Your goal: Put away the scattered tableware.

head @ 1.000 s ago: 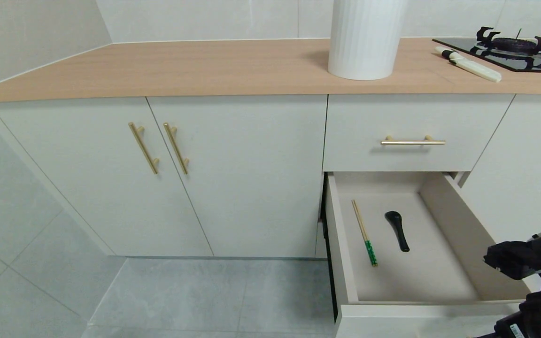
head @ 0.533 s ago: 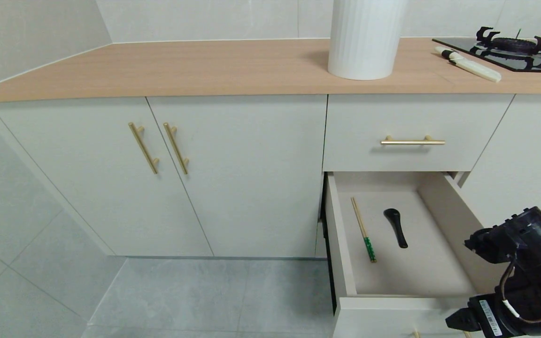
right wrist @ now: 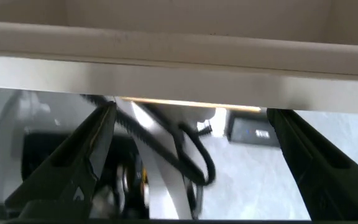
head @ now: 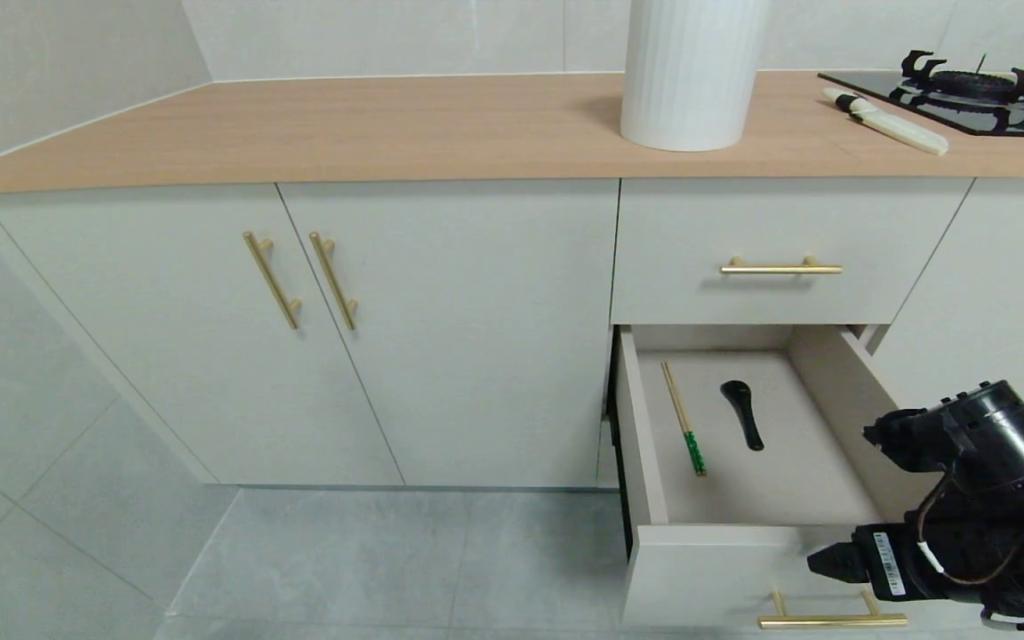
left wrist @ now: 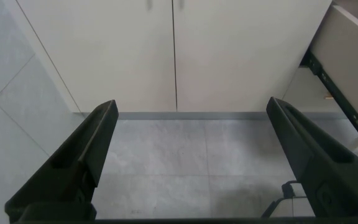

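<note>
Your tableware lies in the open lower drawer [head: 638, 427], at about 4 o'clock in the head view. The chopsticks [head: 681, 413] are a pair of pale wooden sticks lying tight together, with a green patterned band near the end that points to 5 o'clock. They rest on the drawer's floor close to its 9 o'clock wall. The spoon [head: 740, 413] is glossy black, its bowl toward 12 o'clock and its handle toward 5 o'clock. It lies just beside the chopsticks on their 3 o'clock side, apart from them.

Your right claw [right wrist: 190, 111] is released, its fingers [right wrist: 89, 149] spread wide on either side of the drawer's front panel, where the gold drawer handle [head: 832, 615] runs across. In the head view the right arm sits at 4 o'clock, against the drawer front. A small white sticker [head: 891, 562] on that arm carries print too small to read.

Your left claw [left wrist: 191, 104] is also released, fingers wide apart, hanging above the grey tiled floor [left wrist: 179, 162] and facing the pale cabinet doors [left wrist: 173, 56].

On the wooden tabletop [head: 388, 124] you see a white ribbed container [head: 690, 71] at 1 o'clock, and a cream-coloured knife [head: 885, 120] with a dark band next to the black stove [head: 974, 89] at 2 o'clock. The upper drawer [head: 788, 222] is shut.
</note>
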Motion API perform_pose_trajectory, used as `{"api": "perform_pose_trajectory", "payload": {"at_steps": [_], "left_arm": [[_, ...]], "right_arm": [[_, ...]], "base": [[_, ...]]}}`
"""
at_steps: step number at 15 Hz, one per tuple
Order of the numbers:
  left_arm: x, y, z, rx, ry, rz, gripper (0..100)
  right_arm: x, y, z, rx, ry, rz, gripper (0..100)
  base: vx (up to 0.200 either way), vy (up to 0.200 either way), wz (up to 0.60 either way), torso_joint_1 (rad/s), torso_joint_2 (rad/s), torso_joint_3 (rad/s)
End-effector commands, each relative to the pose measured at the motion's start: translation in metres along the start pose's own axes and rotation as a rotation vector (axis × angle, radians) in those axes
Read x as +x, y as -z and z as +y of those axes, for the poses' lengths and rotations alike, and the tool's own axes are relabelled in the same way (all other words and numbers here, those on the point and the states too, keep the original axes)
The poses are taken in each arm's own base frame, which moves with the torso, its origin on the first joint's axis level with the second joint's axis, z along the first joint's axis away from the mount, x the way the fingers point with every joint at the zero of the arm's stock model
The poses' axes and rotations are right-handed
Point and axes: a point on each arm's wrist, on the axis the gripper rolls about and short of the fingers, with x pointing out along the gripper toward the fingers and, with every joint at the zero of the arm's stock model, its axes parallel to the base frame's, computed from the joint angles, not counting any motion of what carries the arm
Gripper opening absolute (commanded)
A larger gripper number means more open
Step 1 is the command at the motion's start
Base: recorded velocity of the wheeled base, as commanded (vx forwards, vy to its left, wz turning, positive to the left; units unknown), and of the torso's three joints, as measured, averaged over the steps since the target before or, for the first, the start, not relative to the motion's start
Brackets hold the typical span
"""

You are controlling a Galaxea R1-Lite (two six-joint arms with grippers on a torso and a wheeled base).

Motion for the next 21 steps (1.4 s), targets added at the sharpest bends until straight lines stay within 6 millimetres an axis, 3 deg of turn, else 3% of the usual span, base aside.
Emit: {"api": "perform_pose_trajectory", "payload": {"at_steps": [1,9,13,17,21], "left_arm": [[0.000,0.000,0.000,0.000,0.000,-0.001,100],[0.000,0.000,0.000,0.000,-0.001,0.002,100],[0.000,0.000,0.000,0.000,0.000,0.002,100],[0.000,0.000,0.000,0.000,-0.001,0.002,100],[0.000,0.000,0.000,0.000,-0.001,0.001,100]], "right_arm": [[0.014,0.006,0.000,-0.001,0.019,-0.011,100],[0.050,0.006,0.005,0.042,-0.001,-0.186,100],[0.075,-0.003,-0.005,0.120,0.008,-0.336,100],[0.097,-0.025,-0.014,0.143,0.018,-0.478,100],[0.123,-0.062,-0.013,0.082,0.047,-0.602,100]], "base": [[0.000,0.000,0.00,0.000,0.00,0.000],[0.000,0.000,0.00,0.000,0.00,0.000],[0.000,0.000,0.00,0.000,0.00,0.000],[0.000,0.000,0.00,0.000,0.00,0.000],[0.000,0.000,0.00,0.000,0.00,0.000]]}}
